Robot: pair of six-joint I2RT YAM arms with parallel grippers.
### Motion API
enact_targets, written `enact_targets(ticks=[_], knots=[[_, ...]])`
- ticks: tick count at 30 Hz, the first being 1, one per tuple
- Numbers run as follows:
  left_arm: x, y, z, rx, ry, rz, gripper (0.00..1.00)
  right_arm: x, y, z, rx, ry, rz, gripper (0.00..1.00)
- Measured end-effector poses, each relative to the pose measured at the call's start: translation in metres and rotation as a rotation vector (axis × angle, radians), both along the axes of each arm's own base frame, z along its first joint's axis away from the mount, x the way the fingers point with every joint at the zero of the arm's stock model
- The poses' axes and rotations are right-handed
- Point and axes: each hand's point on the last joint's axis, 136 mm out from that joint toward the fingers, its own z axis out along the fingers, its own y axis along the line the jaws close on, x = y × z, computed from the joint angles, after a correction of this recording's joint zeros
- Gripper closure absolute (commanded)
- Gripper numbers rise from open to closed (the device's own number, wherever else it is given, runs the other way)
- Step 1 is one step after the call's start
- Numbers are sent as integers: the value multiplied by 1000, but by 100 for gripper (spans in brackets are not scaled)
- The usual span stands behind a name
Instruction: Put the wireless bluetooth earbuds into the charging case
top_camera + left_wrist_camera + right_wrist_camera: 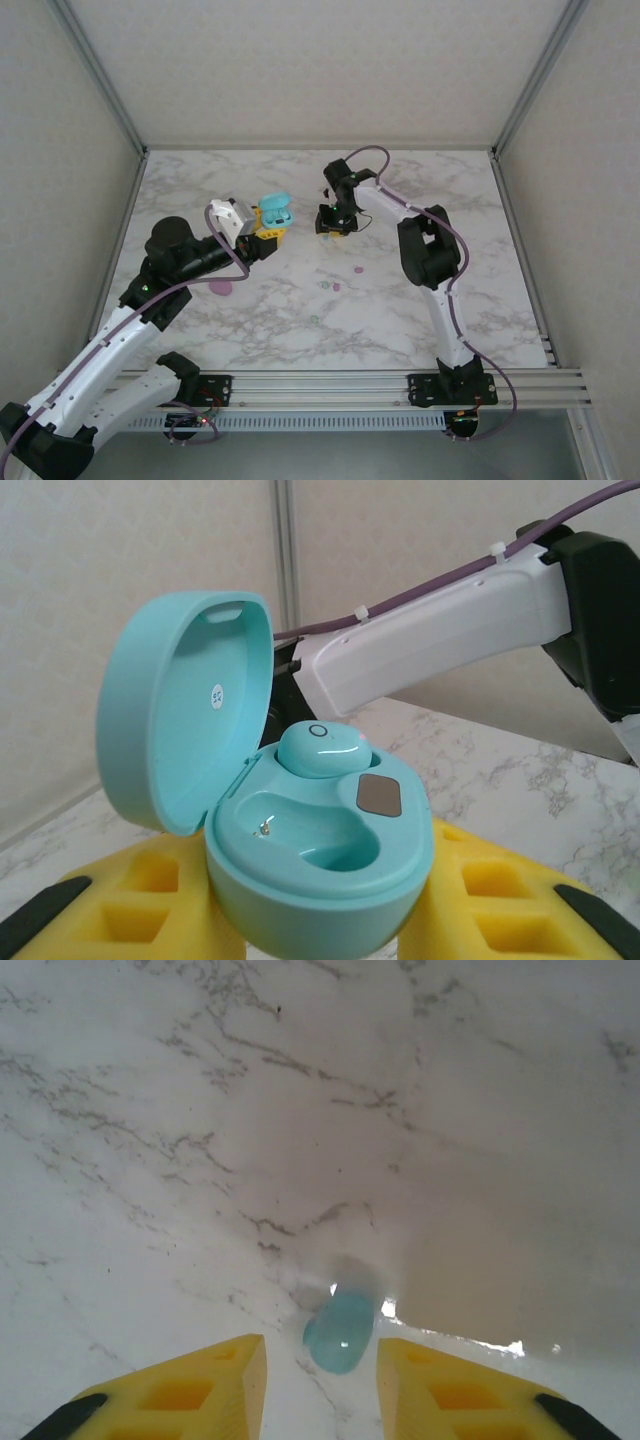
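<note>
My left gripper (pixel 268 232) is shut on the cyan charging case (pixel 320 880), its yellow fingers (pixel 490 880) pressing both sides. The lid (pixel 185 710) stands open. One cyan earbud (pixel 322 750) sits in the far socket and the near socket (pixel 310 835) is bare. In the top view the case (pixel 275 212) is held above the table at centre left. My right gripper (pixel 322 1360) is open, low over the marble, with a second cyan earbud (pixel 340 1332) lying between its fingers and a gap on each side. In the top view this gripper (pixel 332 228) is just right of the case.
A pink oval case (pixel 222 289) lies on the marble by my left arm. Small pink (pixel 358 268) and pale buds (pixel 323 284) lie scattered at mid-table. My right arm's white link (pixel 440 620) crosses behind the held case. Walls close the table on three sides.
</note>
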Motion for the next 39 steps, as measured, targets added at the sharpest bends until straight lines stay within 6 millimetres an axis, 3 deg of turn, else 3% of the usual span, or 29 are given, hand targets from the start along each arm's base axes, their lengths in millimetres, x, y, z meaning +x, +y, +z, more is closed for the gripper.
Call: enact_targets(ticks=[12, 23, 33, 39], knots=[[0, 0, -2, 4, 5, 0, 71, 1, 0, -14, -65, 9, 8, 73], [0, 0, -3, 6, 4, 0, 71, -2, -4, -13, -109, -31, 42, 80], [0, 0, -3, 8, 1, 0, 71, -53, -47, -6, -231, 0, 161, 80], [1, -1, -5, 11, 6, -1, 72, -72, -63, -17, -278, 37, 228, 79]])
